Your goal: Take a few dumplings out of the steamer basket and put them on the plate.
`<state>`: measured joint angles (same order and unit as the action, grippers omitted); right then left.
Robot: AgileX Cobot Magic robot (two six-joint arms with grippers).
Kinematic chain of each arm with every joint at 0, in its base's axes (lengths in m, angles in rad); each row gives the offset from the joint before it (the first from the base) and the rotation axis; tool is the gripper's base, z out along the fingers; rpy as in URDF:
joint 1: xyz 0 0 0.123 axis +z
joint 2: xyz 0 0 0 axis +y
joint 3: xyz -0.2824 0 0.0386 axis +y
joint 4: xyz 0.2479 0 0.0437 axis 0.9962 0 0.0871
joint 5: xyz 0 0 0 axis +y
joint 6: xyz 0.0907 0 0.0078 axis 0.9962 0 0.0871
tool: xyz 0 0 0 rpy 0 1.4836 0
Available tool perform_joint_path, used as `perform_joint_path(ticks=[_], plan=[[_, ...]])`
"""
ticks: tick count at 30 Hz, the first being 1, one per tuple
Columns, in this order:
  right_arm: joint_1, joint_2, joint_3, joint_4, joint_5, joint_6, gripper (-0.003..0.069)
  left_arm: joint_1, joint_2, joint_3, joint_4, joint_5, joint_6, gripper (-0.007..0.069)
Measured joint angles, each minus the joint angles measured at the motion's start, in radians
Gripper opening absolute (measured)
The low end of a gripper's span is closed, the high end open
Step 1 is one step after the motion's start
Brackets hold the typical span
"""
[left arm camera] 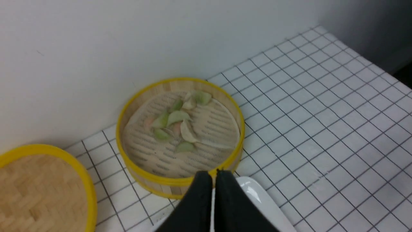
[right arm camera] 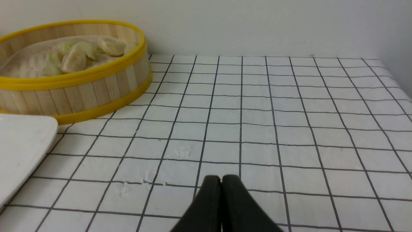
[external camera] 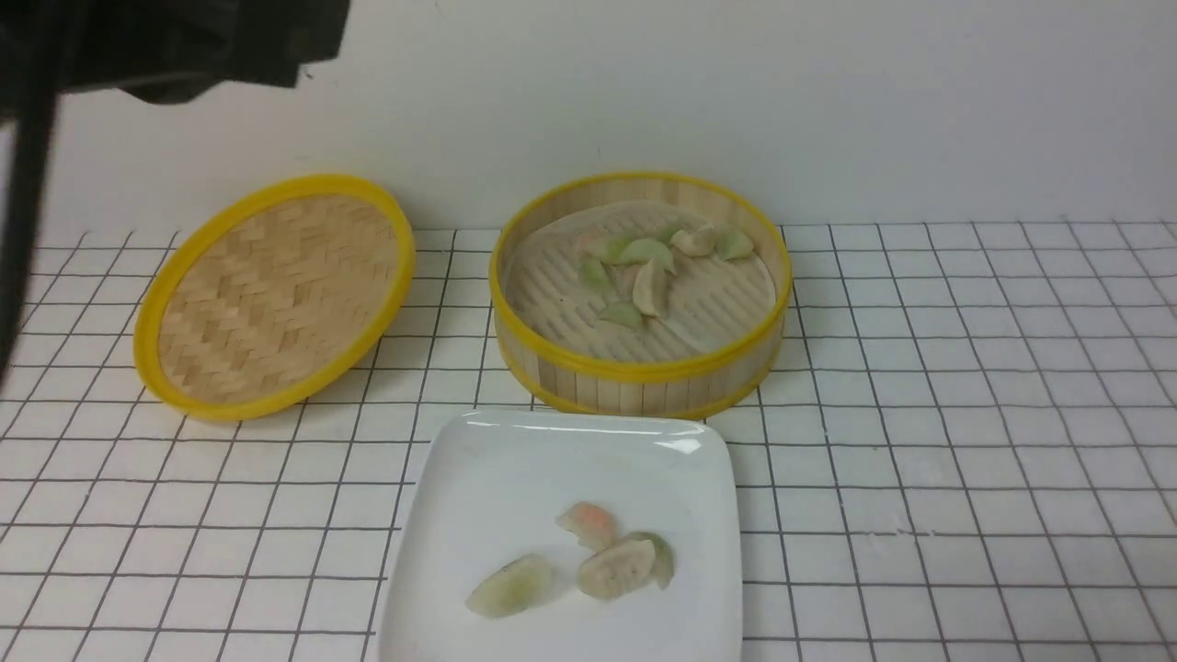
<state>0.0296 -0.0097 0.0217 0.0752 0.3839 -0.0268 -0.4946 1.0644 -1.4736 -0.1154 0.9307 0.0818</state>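
Reaching into the basket (external camera: 634, 386) with the left gripper (left arm camera: 214, 175) closed on nothing, like the right gripper (right arm camera: 221, 180), risks crushing clustered dumplings (external camera: 650, 285) or nudging the plate (external camera: 478, 496).

Dumplings (external camera: 651, 285) lie in steamer basket (external camera: 634, 379) and on plate (external camera: 515, 460) before it; lid (external camera: 274, 294) left

- Basket (external camera: 634, 382): pale slats, yellow rims.
- Lid (external camera: 276, 294): tan herringbone weave, yellow rim.
- Plate (external camera: 515, 478): glossy white.
- Dumplings (external camera: 651, 287): pale green, beige, pinkish.
- Desk (external camera: 965, 414): white, dark grid.
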Motion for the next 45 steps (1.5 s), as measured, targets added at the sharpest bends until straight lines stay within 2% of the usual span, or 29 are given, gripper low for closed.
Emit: perform_joint_path(ticks=[8, 14, 17, 18, 20, 23, 27, 30, 35, 45], plan=[[0.0, 0.0, 0.0, 0.0, 0.0, 0.0, -0.001, 0.0, -0.189, 0.014, 0.103, 0.01, 0.0, -0.0006], [0.0, 0.0, 0.0, 0.0, 0.0, 0.0, -0.001, 0.022, -0.395, 0.215, 0.143, -0.073, 0.0, -0.0006], [0.0, 0.0, 0.0, 0.0, 0.0, 0.0, -0.001, 0.123, -0.627, 0.544, 0.142, -0.256, 0.0, -0.0006], [0.0, 0.0, 0.0, 0.0, 0.0, 0.0, -0.001, 0.13, -0.651, 0.585, 0.142, -0.281, 0.0, -0.0006], [0.0, 0.0, 0.0, 0.0, 0.0, 0.0, -0.001, 0.207, -0.763, 0.794, 0.142, -0.417, 0.0, -0.0006], [0.0, 0.0, 0.0, 0.0, 0.0, 0.0, -0.001, 0.292, -0.895, 1.075, 0.142, -0.54, 0.0, -0.0006], [0.0, 0.0, 0.0, 0.0, 0.0, 0.001, -0.001, 0.365, -1.039, 1.374, 0.139, -0.605, 0.0, -0.0006], [0.0, 0.0, 0.0, 0.0, 0.0, 0.001, -0.001, 0.404, -1.071, 1.482, 0.137, -0.607, 0.0, -0.0006], [0.0, 0.0, 0.0, 0.0, 0.0, 0.002, -0.001, 0.424, -1.074, 1.502, 0.128, -0.557, -0.004, -0.0006], [0.0, 0.0, 0.0, 0.0, 0.0, 0.003, -0.001, 0.424, -1.074, 1.502, 0.124, -0.552, -0.004, -0.0006]])
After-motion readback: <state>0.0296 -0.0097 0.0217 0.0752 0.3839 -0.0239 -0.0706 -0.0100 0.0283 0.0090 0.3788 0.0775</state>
